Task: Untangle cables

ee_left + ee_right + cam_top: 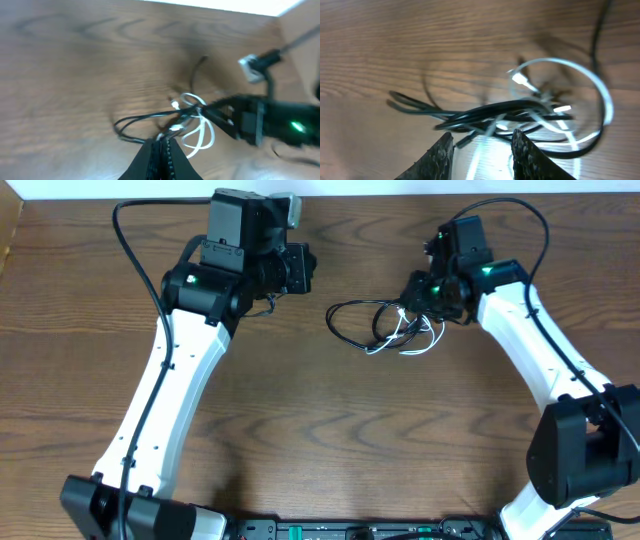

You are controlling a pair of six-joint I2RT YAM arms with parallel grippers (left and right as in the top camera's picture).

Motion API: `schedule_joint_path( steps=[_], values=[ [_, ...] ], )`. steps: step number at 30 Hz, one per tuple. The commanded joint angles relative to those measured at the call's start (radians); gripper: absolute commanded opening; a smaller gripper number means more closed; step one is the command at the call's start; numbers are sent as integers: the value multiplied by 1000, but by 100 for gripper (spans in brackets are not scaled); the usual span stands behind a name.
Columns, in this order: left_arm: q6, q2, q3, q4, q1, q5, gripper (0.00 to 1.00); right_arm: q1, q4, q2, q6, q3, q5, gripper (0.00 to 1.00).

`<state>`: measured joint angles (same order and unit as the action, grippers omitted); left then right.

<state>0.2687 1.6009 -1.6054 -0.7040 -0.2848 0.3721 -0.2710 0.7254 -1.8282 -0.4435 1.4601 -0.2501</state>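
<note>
The cables lie tangled on the table: a black cable (345,320) looping to the left and a white cable (418,340) coiled on the right. The left wrist view shows the black loop (131,121) and the white coils (202,136). My right gripper (412,300) hovers at the tangle's right side. In the right wrist view the right gripper (482,146) is open, its fingers (441,152) straddling a blurred white strand (487,142), with the black strands (485,114) just beyond the tips. My left gripper (306,270) is shut and empty, up and left of the tangle, and its tips (162,145) are pressed together.
A thick black arm wire (130,240) arcs over the left arm and another (535,220) over the right. The wooden table (330,440) extends in front of the tangle. The arm bases stand at the near edge.
</note>
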Motion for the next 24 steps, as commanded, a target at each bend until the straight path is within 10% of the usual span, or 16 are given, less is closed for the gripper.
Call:
schedule_joint_path(
  steps=[1, 8, 17, 24],
  values=[
    [87, 48, -2, -14, 4, -85, 8, -39, 12, -39, -43, 16, 27, 34],
    [90, 106, -1, -50, 2, -85, 8, -44, 53, -89, -57, 16, 66, 30],
    [89, 126, -1, -49, -24, -85, 8, -41, 40, -86, -6, 23, 26, 1],
    [38, 126, -1, -50, -57, 93, 47, -28, 48, 45, 124, 44, -56, 1]
  ],
)
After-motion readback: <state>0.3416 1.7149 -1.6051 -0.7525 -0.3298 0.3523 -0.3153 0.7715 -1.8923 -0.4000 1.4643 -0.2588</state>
